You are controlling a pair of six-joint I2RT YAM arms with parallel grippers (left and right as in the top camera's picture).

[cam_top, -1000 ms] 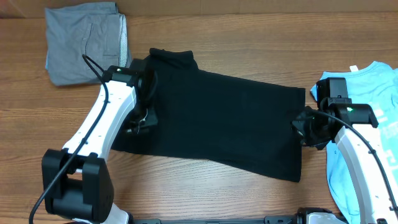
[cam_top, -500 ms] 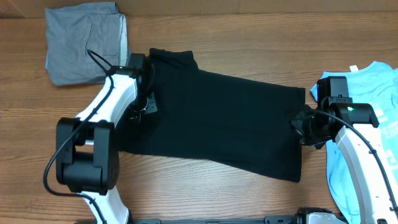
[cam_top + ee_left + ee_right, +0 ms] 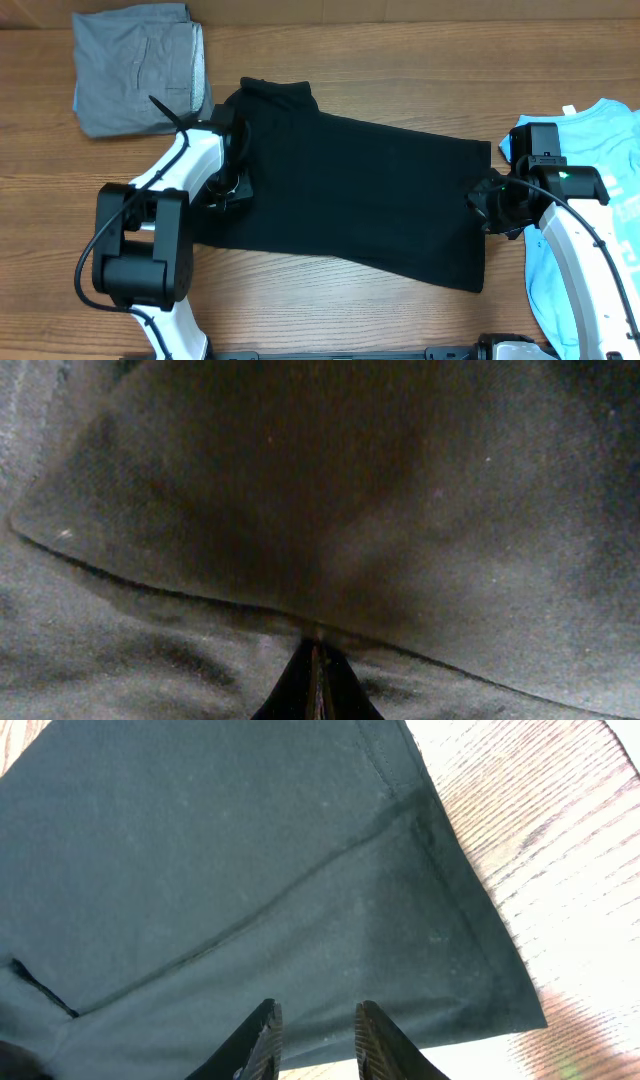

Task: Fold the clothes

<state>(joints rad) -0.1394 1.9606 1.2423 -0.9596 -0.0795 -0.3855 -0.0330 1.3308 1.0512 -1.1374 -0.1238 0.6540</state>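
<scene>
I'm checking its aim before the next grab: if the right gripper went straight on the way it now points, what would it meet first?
The black T-shirt: the right gripper points down at the cloth near its edge, with nothing in between. How far above it hangs is unclear.

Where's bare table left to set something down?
Free: the far strip of table between grey garment and light-blue T-shirt, beyond the black T-shirt; the near strip between it and the front edge; the left patch below the grey garment. Crowded: the right side, where right arm, black hem and blue shirt meet.
</scene>
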